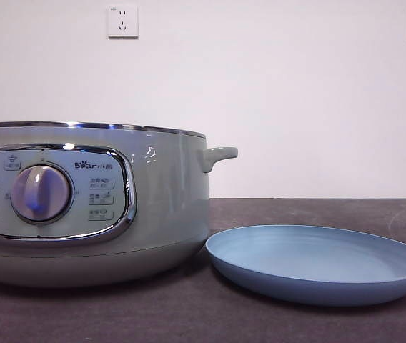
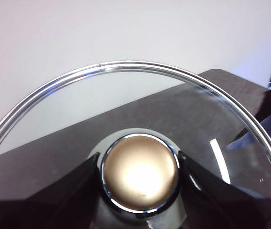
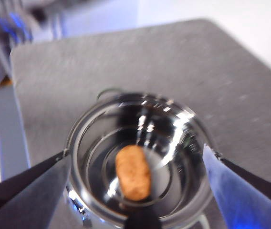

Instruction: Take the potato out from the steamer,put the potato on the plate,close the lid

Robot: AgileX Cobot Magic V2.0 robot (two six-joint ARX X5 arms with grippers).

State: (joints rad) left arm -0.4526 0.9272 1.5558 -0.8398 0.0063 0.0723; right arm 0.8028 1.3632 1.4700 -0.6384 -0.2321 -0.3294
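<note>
Inside the steamer (image 3: 138, 176) lies an orange-brown potato (image 3: 133, 172); right fingers (image 3: 30, 195) wide, left fingers (image 2: 68, 188) gripping lid (image 2: 140, 174).

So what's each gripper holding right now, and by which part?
The left gripper holds the lid by its knob. The right gripper holds nothing, open above the potato in the steamer.

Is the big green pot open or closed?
Open. The pale sage-green steamer pot has no lid on its chrome rim. The left end effector holds the glass lid by its knob, away from it.
</note>
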